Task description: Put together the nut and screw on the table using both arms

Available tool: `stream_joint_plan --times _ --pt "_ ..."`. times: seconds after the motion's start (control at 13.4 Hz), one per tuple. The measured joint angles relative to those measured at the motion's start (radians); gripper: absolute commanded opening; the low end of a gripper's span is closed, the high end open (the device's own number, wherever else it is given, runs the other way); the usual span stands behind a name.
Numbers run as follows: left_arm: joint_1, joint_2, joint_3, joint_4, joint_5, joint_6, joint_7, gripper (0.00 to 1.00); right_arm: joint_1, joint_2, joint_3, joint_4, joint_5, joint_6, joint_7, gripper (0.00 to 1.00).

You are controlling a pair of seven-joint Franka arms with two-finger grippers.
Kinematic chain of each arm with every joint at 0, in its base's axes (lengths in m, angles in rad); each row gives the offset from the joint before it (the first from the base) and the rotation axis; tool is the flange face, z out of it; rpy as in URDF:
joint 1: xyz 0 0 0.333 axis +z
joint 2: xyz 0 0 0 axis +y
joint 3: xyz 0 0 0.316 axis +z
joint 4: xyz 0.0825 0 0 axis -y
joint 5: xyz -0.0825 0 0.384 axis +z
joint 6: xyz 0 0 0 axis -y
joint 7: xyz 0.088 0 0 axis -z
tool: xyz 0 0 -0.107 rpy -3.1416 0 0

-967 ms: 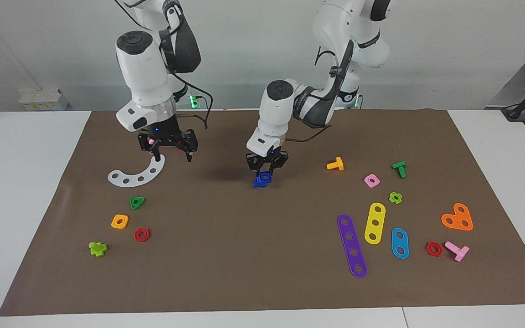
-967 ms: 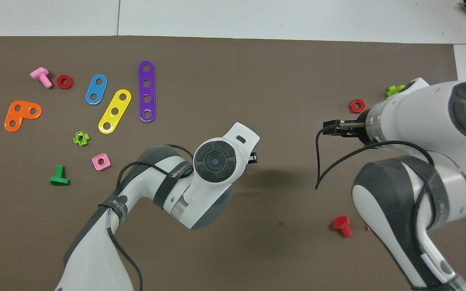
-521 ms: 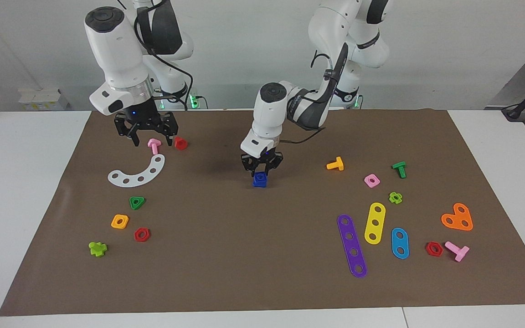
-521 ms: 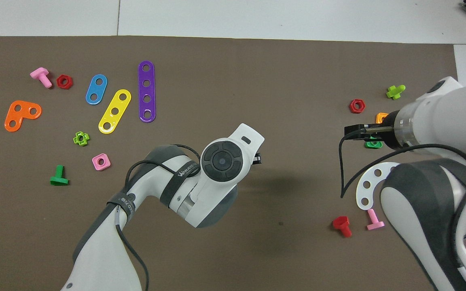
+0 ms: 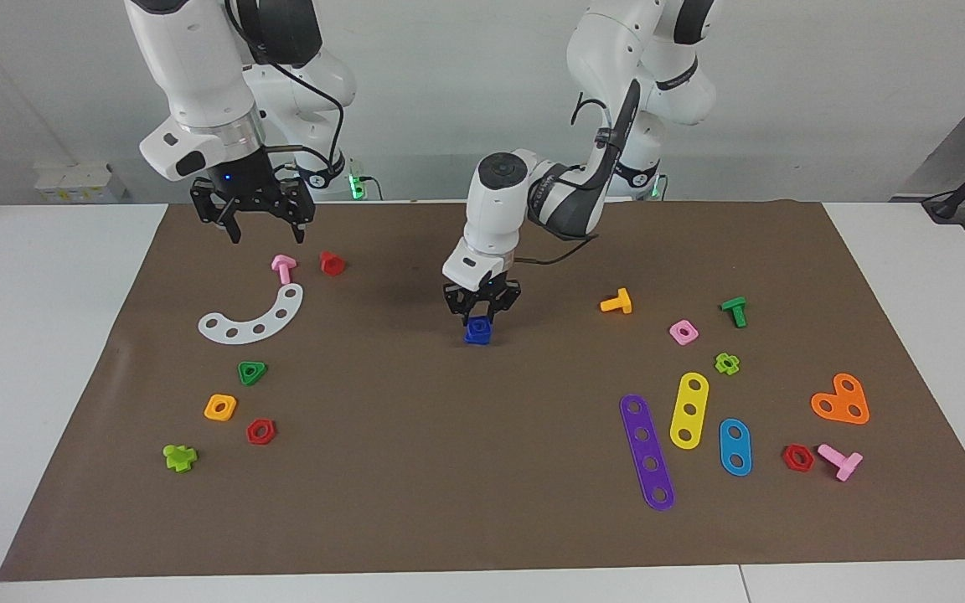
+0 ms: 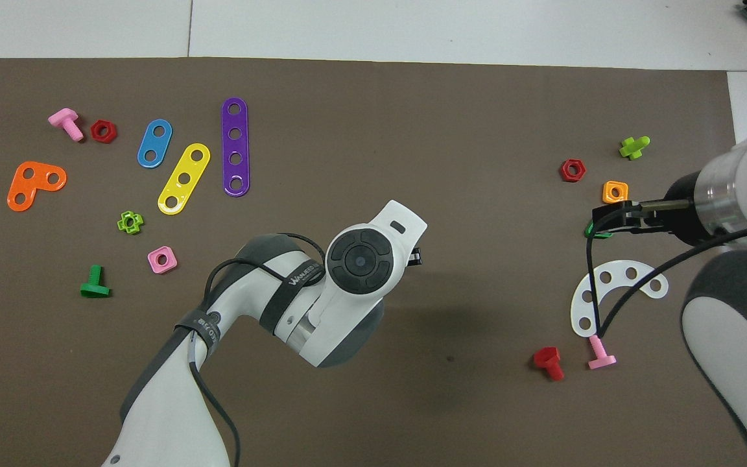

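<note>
A small blue square piece (image 5: 477, 332), the nut, is held in my left gripper's fingers mid-table. I cannot tell the blue screw apart from it. My left gripper (image 5: 480, 316) points straight down with this blue piece in its grip. In the overhead view the left arm's wrist (image 6: 357, 259) hides both. My right gripper (image 5: 266, 228) hangs open and empty in the air high over the mat, near a pink screw (image 5: 284, 268). It also shows in the overhead view (image 6: 610, 219).
Near the right arm's end lie a red screw (image 5: 332, 263), a white curved strip (image 5: 252, 321), a green triangular nut (image 5: 252, 372), a yellow-orange nut (image 5: 220, 407) and a red hex nut (image 5: 260, 431). Toward the left arm's end lie an orange screw (image 5: 616, 301), a pink nut (image 5: 683, 332) and coloured strips (image 5: 647, 450).
My right gripper has risen and drawn back toward its base, off the white strip. The left gripper still holds the blue piece, which went from tilted to flat.
</note>
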Motion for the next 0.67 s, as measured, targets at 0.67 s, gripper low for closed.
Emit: stream_joint_plan --times 0.67 --pt "0.0 0.0 0.003 -0.002 0.004 0.001 0.002 0.0 0.001 0.0 0.007 0.021 0.001 -0.034 0.0 0.98"
